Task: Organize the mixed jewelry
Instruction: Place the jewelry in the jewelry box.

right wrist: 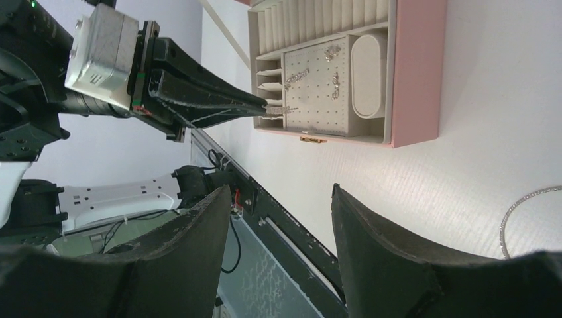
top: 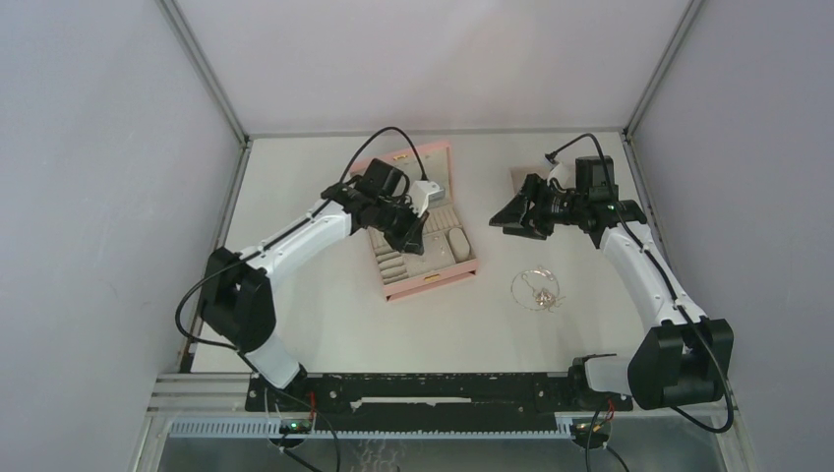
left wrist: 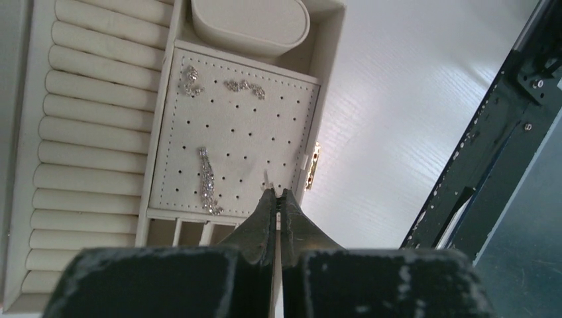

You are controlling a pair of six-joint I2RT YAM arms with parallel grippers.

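The mixed jewelry lies in two places. A thin chain necklace with small silver bits lies looped on the table, and its edge shows in the right wrist view. Three sparkly earrings rest on the perforated panel of the open pink box. My left gripper hovers over that panel's near edge, shut on a tiny silver earring. My right gripper hangs open and empty above the table, right of the box and behind the necklace.
Inside the box are ring rolls, an oval cushion and small slots. A flat beige tray lies behind the right gripper. The black base rail runs along the table's near edge. Grey walls enclose the table.
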